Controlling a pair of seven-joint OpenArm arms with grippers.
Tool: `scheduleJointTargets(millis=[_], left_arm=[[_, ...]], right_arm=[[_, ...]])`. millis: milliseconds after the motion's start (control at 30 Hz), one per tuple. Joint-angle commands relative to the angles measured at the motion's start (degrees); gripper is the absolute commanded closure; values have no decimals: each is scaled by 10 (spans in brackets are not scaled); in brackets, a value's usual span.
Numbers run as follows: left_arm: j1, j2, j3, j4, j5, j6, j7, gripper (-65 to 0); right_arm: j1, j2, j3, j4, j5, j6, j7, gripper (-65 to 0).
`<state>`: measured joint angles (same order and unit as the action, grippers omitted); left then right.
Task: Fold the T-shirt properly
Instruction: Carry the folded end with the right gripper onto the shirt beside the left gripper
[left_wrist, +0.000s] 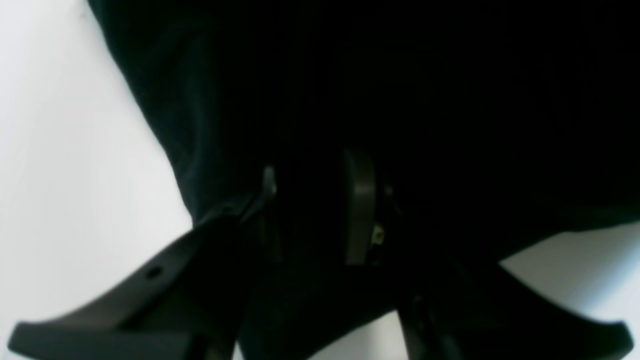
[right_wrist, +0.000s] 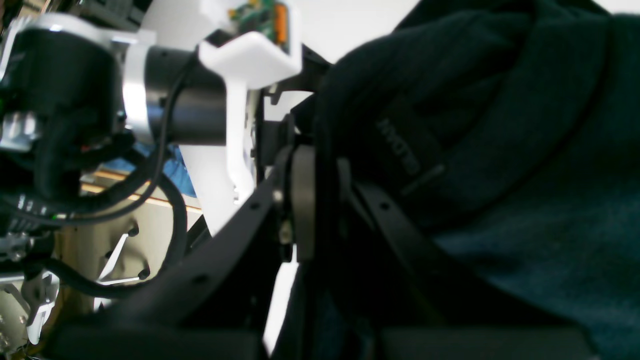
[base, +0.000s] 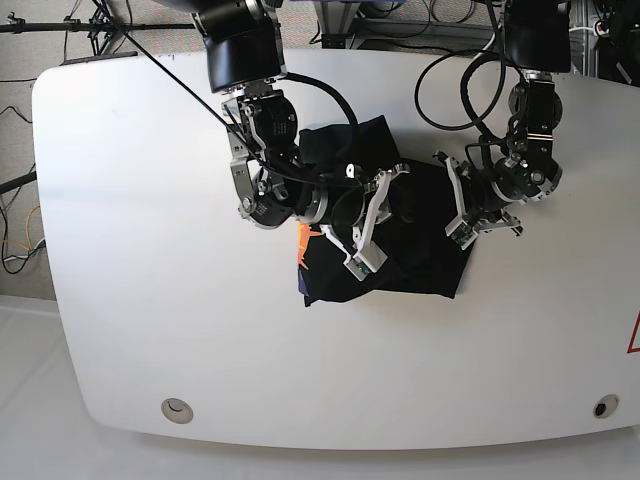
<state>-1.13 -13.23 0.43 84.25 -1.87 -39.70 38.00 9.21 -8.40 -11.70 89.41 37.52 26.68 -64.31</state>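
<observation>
Lay bunched mid-table (base: 150, 330) as a black T-shirt (base: 420, 265) — right gripper (right_wrist: 320, 200) squeezed shut on a fold by the collar, left gripper (left_wrist: 315, 210) part open over dark cloth — and might well have slipped loose and flopped open again.

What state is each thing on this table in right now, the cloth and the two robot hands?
Large soft black cloth T-shirt: bunched and partly folded on the white table, pinched at one place.
Left end effector: part open over T-shirt fabric.
Right end effector: shut on a fold of the T-shirt.
</observation>
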Motion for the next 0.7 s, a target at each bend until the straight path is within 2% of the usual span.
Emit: scheduleJointTargets(millis=[0,333,400,667], left_arm=[[-4,-2,2,4,6,-3,8,-143],[-7,0,2,4,9,-3,5,-146],[-6,0,1,4,13,-3,3,-147],[-7,0,1,5,15,-3,-2,-148]], right_arm=[[15,-6,-6,9,14,-6,13,-8],[14,-6,-60,-15,16,-23,32,-9],[15,-6,-98,-12,14,-45,50,-11],[17,-6,-119,-14,23,-50,63,-12]])
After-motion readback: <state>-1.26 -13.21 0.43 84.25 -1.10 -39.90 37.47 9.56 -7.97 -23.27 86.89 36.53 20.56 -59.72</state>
